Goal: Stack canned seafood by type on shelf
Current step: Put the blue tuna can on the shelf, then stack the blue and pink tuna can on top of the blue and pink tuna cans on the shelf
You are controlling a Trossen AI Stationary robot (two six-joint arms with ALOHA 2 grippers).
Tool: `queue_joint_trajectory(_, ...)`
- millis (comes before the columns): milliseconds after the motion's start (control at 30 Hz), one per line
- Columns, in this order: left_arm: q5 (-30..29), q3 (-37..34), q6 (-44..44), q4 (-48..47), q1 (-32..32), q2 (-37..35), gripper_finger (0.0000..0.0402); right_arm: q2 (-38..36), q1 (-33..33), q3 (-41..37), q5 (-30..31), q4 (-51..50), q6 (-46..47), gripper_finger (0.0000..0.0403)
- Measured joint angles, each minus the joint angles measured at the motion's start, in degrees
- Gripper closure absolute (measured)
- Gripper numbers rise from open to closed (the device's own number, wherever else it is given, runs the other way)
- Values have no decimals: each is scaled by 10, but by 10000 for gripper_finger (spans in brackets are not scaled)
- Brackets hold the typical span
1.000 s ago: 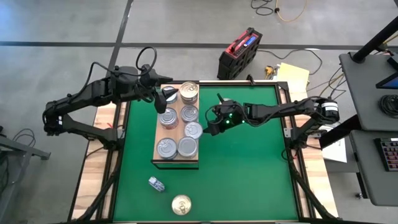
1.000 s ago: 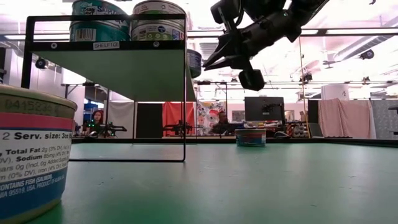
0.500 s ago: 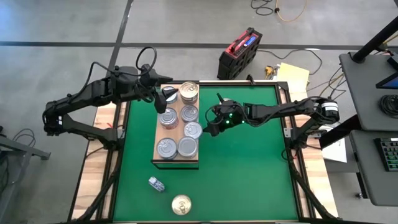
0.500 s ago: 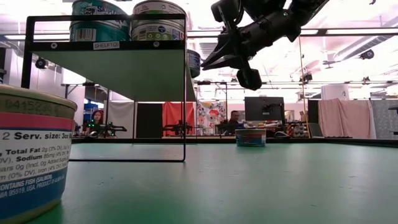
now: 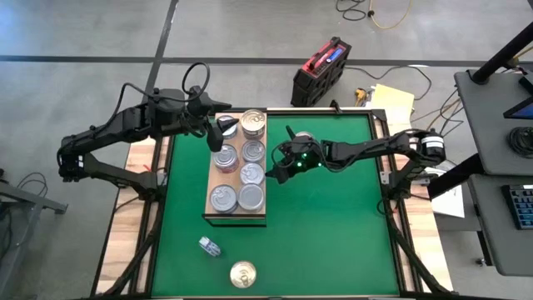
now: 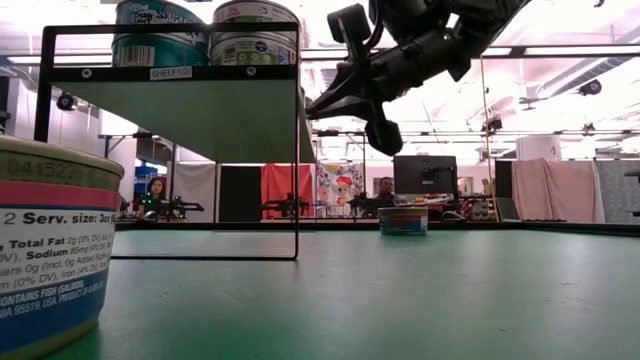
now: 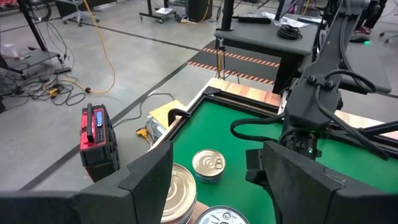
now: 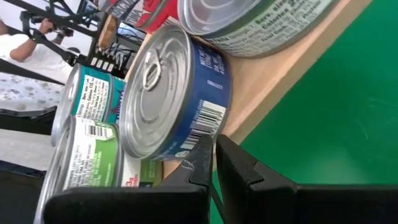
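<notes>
Tins in two rows on the wooden shelf (image 5: 215, 181); two more on the green mat (image 5: 333, 217) near the front edge. Seen overhead: right gripper (image 5: 278, 169) pinched shut beside the shelf's right edge, left gripper (image 5: 219, 131) spread wide over the far-left corner. Only in right wrist view: blue-labelled tin (image 8: 177, 106) just ahead of the closed fingers.

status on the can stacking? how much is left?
Done: most cans sit on the shelf. In hand: nothing held; the right tool is shut beside the shelf's edge, next to a blue can; the left tool is open over the far corner. Left: two cans on the mat.
</notes>
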Motion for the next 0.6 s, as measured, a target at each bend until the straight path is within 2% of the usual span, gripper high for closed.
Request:
queue_joint_trajectory(333, 0, 0, -4, 2, 0, 0, 169, -20, -3, 0, 0, -8, 12, 390)
queue_joint_trajectory(600, 2, 0, -34, 2, -1, 0, 169, -75, -24, 0, 8, -112, -15, 390)
